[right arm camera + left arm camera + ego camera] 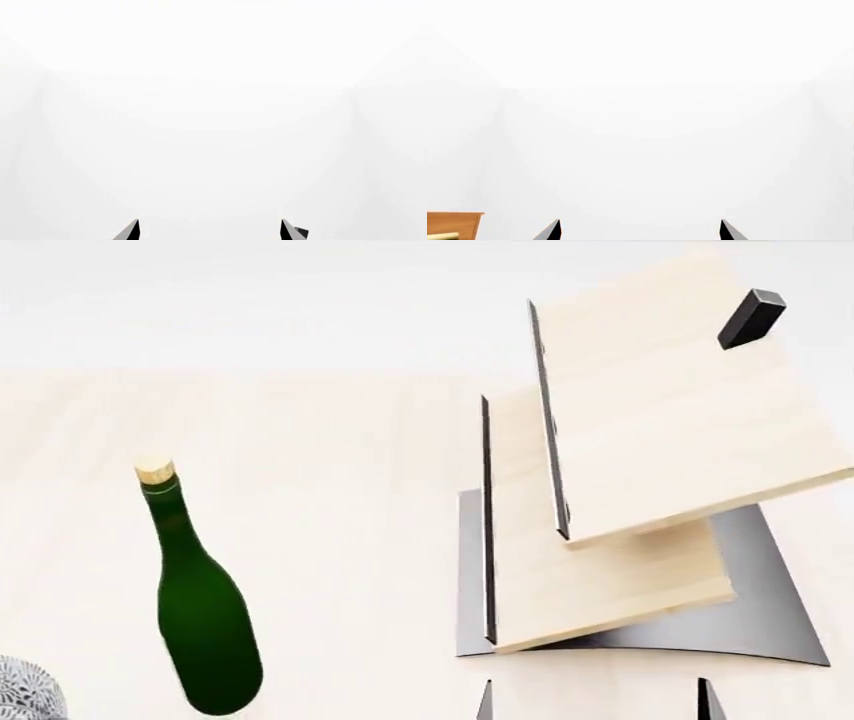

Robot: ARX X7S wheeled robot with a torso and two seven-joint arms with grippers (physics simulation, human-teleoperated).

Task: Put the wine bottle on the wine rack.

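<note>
The wine bottle [203, 625] stands upright on the pale table [334, 540], well to the left of the wine rack [627, 500], and neither of my grippers is near it. My left gripper [639, 231] shows only two dark fingertips spread wide with nothing between them, facing blank white space with a corner of an orange-brown cabinet [457, 224] at the edge; my right gripper [210, 231] is likewise parted and empty. I judge the bottle heavy for its slim shape, rigid, smooth and slippery glass, and breakable if it tips or drops. I would take it around the broad body, below the shoulder, since the long neck under the cork [155, 471] gives poor leverage. The rack's two tilted boards are bare, holding no bottles, each with a dark metal lip along its lower edge. A patterned bowl [27, 695] sits just beside the bottle's base; I cannot tell what is in it.
</note>
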